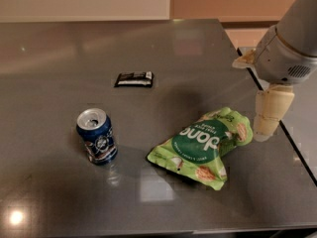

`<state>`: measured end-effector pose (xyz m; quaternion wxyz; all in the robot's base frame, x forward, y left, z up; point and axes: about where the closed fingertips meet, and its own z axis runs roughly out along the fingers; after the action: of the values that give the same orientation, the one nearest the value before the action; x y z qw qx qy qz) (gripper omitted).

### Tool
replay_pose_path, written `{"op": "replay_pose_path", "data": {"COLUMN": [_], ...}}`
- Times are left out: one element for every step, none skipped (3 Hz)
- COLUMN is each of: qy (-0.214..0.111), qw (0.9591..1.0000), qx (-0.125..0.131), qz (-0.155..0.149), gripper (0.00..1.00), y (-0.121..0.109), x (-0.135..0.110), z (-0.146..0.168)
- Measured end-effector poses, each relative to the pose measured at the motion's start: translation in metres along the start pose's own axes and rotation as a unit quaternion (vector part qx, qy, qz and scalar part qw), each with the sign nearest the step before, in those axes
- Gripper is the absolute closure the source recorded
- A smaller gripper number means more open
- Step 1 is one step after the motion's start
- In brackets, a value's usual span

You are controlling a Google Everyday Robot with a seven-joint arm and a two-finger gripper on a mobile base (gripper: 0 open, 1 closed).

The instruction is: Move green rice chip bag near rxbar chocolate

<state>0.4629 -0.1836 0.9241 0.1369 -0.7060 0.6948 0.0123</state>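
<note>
The green rice chip bag (203, 143) lies flat on the grey table (59, 58), right of centre and near the front. It is crinkled light green with a dark green circle. The rxbar chocolate (133, 79) is a small black wrapper lying flat farther back and to the left of the bag, well apart from it. My gripper (265, 130) hangs down from the grey arm (292, 38) at the right, just off the bag's right end and slightly above the table. It holds nothing that I can see.
A blue soda can (97, 135) stands upright, opened, left of the bag and in front of the rxbar. The table's right edge (277, 118) runs just behind my gripper, with a second surface beyond it.
</note>
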Motion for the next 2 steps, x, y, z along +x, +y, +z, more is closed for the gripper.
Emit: {"op": "replay_pose_path", "data": {"qy": [-0.008, -0.011], "qw": [0.9982, 0.9948], "qx": [-0.026, -0.040], "qz": [-0.054, -0.093], "gripper": [0.00, 0.00], "y": [0.009, 0.018], "x": [-0.004, -0.007], "z": [0.023, 0.041]}}
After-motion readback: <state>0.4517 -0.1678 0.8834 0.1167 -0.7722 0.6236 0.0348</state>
